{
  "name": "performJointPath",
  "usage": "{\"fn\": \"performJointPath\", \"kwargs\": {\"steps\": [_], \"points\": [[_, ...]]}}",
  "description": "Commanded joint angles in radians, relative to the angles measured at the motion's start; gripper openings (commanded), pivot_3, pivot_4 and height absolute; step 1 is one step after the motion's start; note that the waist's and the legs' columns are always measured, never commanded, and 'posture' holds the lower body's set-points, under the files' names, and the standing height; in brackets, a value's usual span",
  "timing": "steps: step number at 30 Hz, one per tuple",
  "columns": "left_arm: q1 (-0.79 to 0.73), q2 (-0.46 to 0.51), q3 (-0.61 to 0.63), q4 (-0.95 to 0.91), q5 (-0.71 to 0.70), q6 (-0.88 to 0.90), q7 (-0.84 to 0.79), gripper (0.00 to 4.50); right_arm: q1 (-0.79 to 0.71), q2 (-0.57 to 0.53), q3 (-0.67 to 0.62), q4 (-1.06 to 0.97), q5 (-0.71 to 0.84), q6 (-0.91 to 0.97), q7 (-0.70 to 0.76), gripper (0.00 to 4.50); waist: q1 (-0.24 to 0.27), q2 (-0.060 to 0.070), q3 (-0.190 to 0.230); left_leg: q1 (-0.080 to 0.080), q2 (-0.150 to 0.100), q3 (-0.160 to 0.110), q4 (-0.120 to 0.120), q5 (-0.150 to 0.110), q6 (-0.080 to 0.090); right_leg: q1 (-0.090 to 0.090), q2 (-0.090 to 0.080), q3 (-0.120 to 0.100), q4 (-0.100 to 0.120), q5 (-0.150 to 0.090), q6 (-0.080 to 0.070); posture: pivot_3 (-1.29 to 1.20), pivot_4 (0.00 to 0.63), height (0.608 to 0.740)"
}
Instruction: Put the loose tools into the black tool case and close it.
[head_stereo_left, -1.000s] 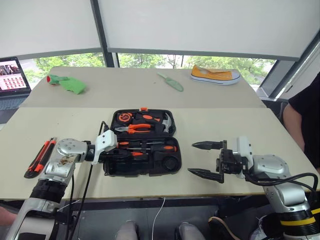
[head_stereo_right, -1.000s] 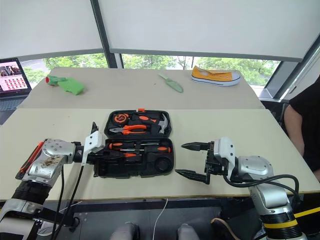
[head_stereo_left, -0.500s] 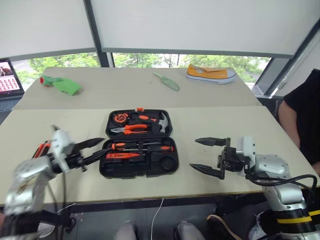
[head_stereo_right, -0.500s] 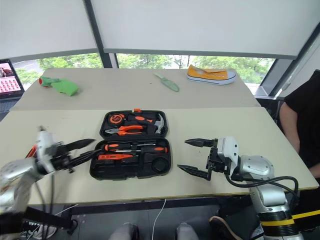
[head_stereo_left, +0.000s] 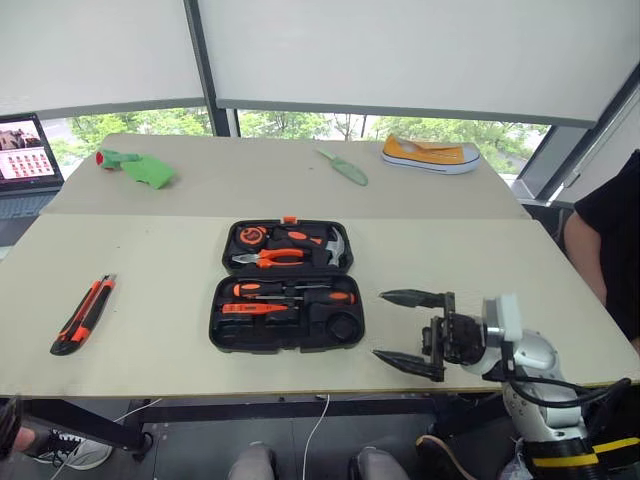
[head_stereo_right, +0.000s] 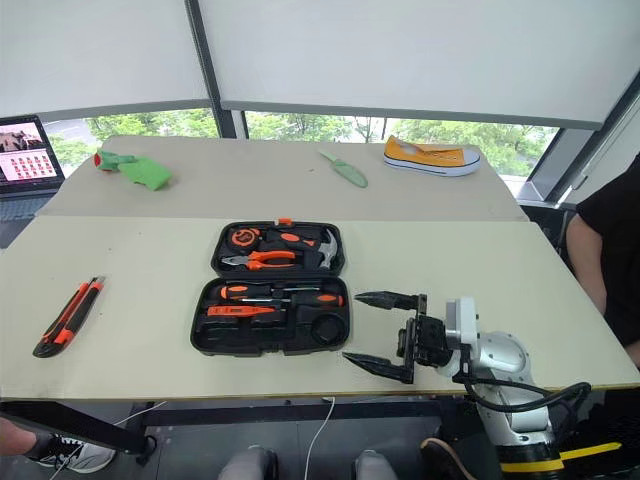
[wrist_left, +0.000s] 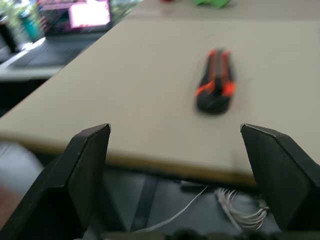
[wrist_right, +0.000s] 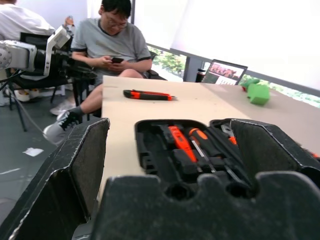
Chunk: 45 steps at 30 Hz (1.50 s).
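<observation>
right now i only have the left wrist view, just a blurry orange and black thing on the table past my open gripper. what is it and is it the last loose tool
Observer: It's the utility knife, lying alone near the table's left edge, well apart from the tool case.
Operator: case open or shut
Observer: Open, lid flat on the table. Two screwdrivers already sit in the near half, and pliers in the far half.
Operator: where's my right gripper
Observer: The right gripper is open and empty, hovering just right of the case's near corner.
Operator: anything else loose
Observer: No other orange tool on the near table. A pale green trowel and a yellow shoe lie on the far table.
</observation>
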Motion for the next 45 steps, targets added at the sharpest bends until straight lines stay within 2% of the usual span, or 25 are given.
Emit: {"fn": "performJointPath", "kwargs": {"steps": [1,6,10,14,16,20,23,25,27,28,29,33,36,38,42,45], "points": [[-0.039,0.067,0.021,-0.042,-0.042,0.122,0.131,4.45,0.000,-0.012,-0.004,-0.037,-0.001,-0.021,0.013,4.50,0.001,0.000,0.000,0.000,0.000,0.000,0.000,0.000,0.000,0.000,0.000,0.000,0.000,0.000,0.000,0.00,0.150,0.740],[-0.125,0.204,-0.056,-0.098,-0.089,0.316,0.154,4.45,-0.035,-0.010,0.003,-0.039,0.000,-0.001,-0.002,4.50,0.000,-0.001,0.000,0.000,0.001,-0.001,-0.001,0.000,0.000,0.000,0.000,-0.001,0.000,0.000,-0.001,0.00,0.150,0.740],[-0.297,0.353,-0.143,-0.058,-0.113,0.513,0.217,4.45,-0.074,-0.001,0.021,-0.041,-0.020,-0.006,-0.020,4.50,-0.001,-0.002,-0.001,0.001,0.001,0.001,-0.002,0.000,0.000,-0.001,0.000,-0.001,0.000,0.002,0.000,0.00,0.150,0.740],[-0.410,0.468,-0.272,0.022,-0.053,0.644,0.224,4.45,-0.093,0.005,0.041,-0.047,-0.026,0.001,-0.030,4.50,-0.006,-0.003,-0.002,0.001,0.001,0.001,-0.006,0.000,0.000,-0.001,0.001,-0.001,0.000,0.006,-0.007,0.00,0.150,0.740],[-0.496,0.514,-0.370,0.138,0.013,0.638,0.210,4.45,-0.101,0.008,0.049,-0.050,-0.028,0.005,-0.040,4.50,-0.012,-0.002,-0.001,0.000,0.001,0.003,-0.009,0.000,0.000,-0.001,0.001,0.000,0.000,0.008,-0.003,0.00,0.150,0.740],[-0.627,0.538,-0.490,0.315,0.086,0.628,0.167,4.45,-0.104,0.004,0.064,-0.058,-0.034,0.006,-0.039,4.50,-0.016,-0.002,-0.001,0.001,0.002,0.002,-0.012,0.001,0.000,-0.002,0.006,0.000,0.001,0.007,-0.004,0.00,0.150,0.740],[-0.679,0.558,-0.531,0.386,0.126,0.619,0.140,3.75,-0.102,-0.005,0.058,-0.070,-0.028,0.015,-0.046,4.50,-0.015,-0.001,-0.001,0.001,0.003,0.001,-0.012,0.001,0.000,-0.002,0.007,0.000,0.001,0.007,-0.004,0.00,0.150,0.740],[-0.696,0.563,-0.534,0.411,0.126,0.608,0.102,2.94,-0.096,-0.013,0.046,-0.080,-0.021,0.029,-0.060,4.50,-0.014,0.000,0.000,0.001,0.003,0.001,-0.012,0.001,0.000,-0.002,0.007,0.000,0.001,0.007,-0.004,0.00,0.150,0.740],[-0.707,0.566,-0.532,0.432,0.117,0.575,0.034,2.31,-0.087,-0.021,0.038,-0.090,-0.019,0.043,-0.074,4.50,-0.013,0.000,0.000,0.001,0.003,0.002,-0.012,0.001,-0.001,-0.002,0.006,0.000,0.001,0.007,-0.004,0.00,0.150,0.740],[-0.712,0.568,-0.529,0.444,0.120,0.526,-0.008,1.80,-0.083,-0.025,0.035,-0.093,-0.019,0.045,-0.076,4.50,-0.013,0.000,0.000,0.001,0.003,0.002,-0.012,0.001,-0.001,-0.002,0.006,0.000,0.001,0.007,-0.004,0.00,0.150,0.740],[-0.718,0.568,-0.524,0.454,0.119,0.473,-0.052,1.64,-0.078,-0.030,0.032,-0.097,-0.018,0.047,-0.078,4.50,-0.011,0.000,0.000,0.001,0.003,0.002,-0.012,0.001,-0.001,-0.002,0.006,0.000,0.001,0.007,-0.004,0.00,0.150,0.740],[-0.727,0.576,-0.556,0.335,0.067,0.276,-0.367,1.59,-0.060,-0.072,-0.007,-0.107,-0.004,0.058,-0.073,4.50,0.002,-0.002,0.000,-0.001,0.003,0.002,-0.011,0.001,-0.002,-0.002,0.005,-0.001,0.001,0.007,-0.005,0.00,0.150,0.740],[-0.721,0.572,-0.619,0.179,0.015,0.224,-0.567,1.59,-0.048,-0.127,-0.045,-0.100,-0.007,0.049,-0.045,4.50,0.005,-0.001,0.000,-0.002,0.002,0.004,-0.010,0.000,-0.003,-0.002,0.001,-0.002,-0.001,0.007,-0.004,0.00,0.150,0.740],[-0.727,0.586,-0.705,0.060,0.027,0.196,-0.657,1.59,-0.025,-0.183,-0.079,-0.073,-0.026,0.020,0.003,4.50,0.005,-0.001,0.000,-0.002,0.001,0.005,-0.010,0.001,-0.003,-0.002,0.001,-0.001,-0.001,0.007,-0.004,0.00,0.150,0.740],[-0.776,0.582,-0.876,-0.098,0.062,0.216,-0.734,1.59,0.029,-0.253,-0.137,-0.046,-0.017,0.007,0.051,4.50,0.003,-0.001,0.001,-0.003,0.001,0.004,-0.009,0.002,0.001,-0.001,0.002,0.000,-0.001,0.007,-0.001,0.00,0.150,0.740],[-0.838,0.540,-1.017,-0.095,0.196,0.151,-0.709,1.59,0.043,-0.257,-0.145,-0.054,-0.007,0.019,0.045,4.50,-0.003,0.000,0.001,-0.002,0.001,0.003,-0.009,0.006,0.006,-0.001,0.005,0.002,-0.001,0.007,-0.001,0.00,0.150,0.740]]}}
